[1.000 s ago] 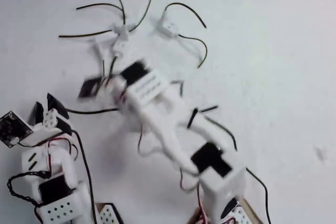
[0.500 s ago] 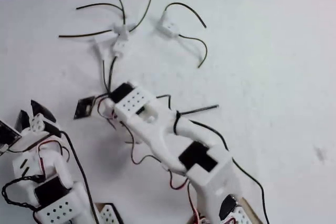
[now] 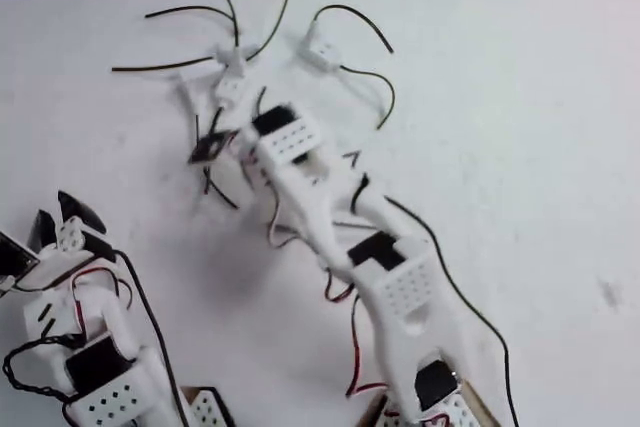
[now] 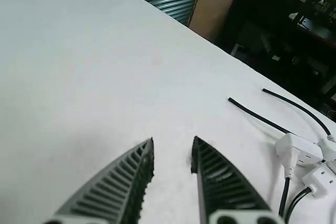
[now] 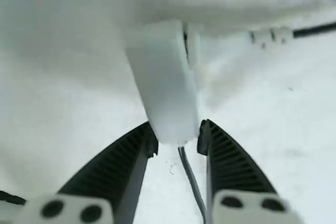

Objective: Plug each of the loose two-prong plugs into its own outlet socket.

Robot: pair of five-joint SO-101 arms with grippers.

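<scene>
Cord (image 5: 190,184) leaves the tail of the white plug (image 5: 165,90) and runs back between the fingers of the right gripper (image 5: 176,139). We see those fingers set at the plug's width, one tip against each flank of its tail end, so this gripper has hold of the plug and of nothing else. The plug is held a little above the table (image 5: 68,77). Its far end touches or sits just beside a second piece (image 5: 192,40), also white; we cannot tell whether the two are mated.

In the high view we find the plug (image 3: 232,84) toward the far left part of the table (image 3: 520,97), with the second piece (image 3: 222,53) right at its far end and black leads (image 3: 170,64) fanning out from the pair. The right gripper (image 3: 246,102) meets the plug from the near side, at the tip of an arm (image 3: 400,287) that stretches diagonally across the table from the near edge. A white connector (image 3: 318,50) lies near the pair on their right, apart from them, with a curled lead at each end.

The left gripper (image 3: 62,219) sits well apart from all of this, by the near left corner. We see its fingers (image 4: 126,177) a little way open, a narrow gap between the tips, with nothing between them, low over the table (image 4: 79,51).
</scene>
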